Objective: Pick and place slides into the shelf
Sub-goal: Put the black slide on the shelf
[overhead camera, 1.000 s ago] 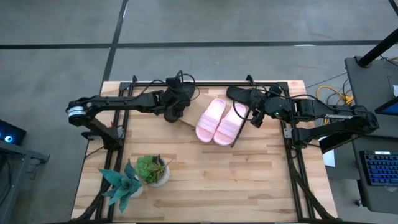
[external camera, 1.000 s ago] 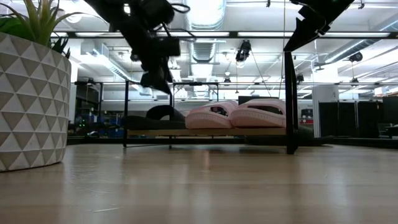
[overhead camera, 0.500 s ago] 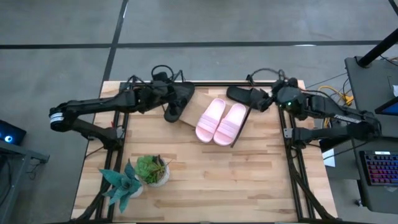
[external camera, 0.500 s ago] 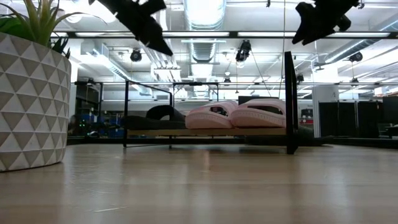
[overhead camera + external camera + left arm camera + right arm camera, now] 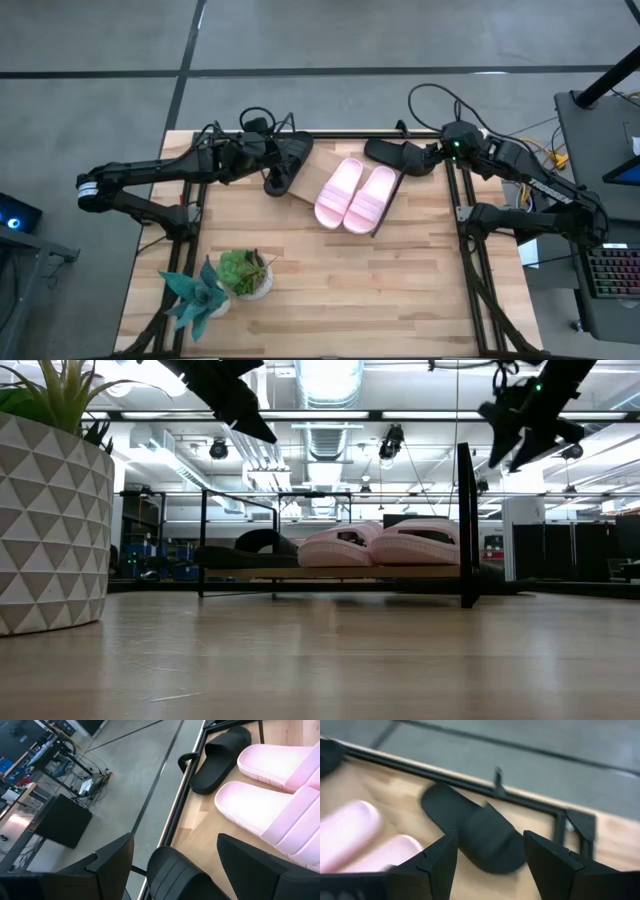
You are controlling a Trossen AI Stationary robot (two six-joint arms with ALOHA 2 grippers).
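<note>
You are seeing both end effectors hanging released (nothing gripped): left end effector (image 5: pixel 262 160) upper left over one black foam slide (image 5: pixel 283 166), right end effector (image 5: pixel 437 158) upper right beside the other (image 5: pixel 397 155); two pale pink foam slides (image 5: pixel 356 194) are lying centre on the light-wood shelf (image 5: pixel 312 185).

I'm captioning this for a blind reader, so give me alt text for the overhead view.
Two pink slides sit side by side on the shelf, a black slide at its left end, another on the table past its right. Open left gripper and right gripper hover near each.
</note>
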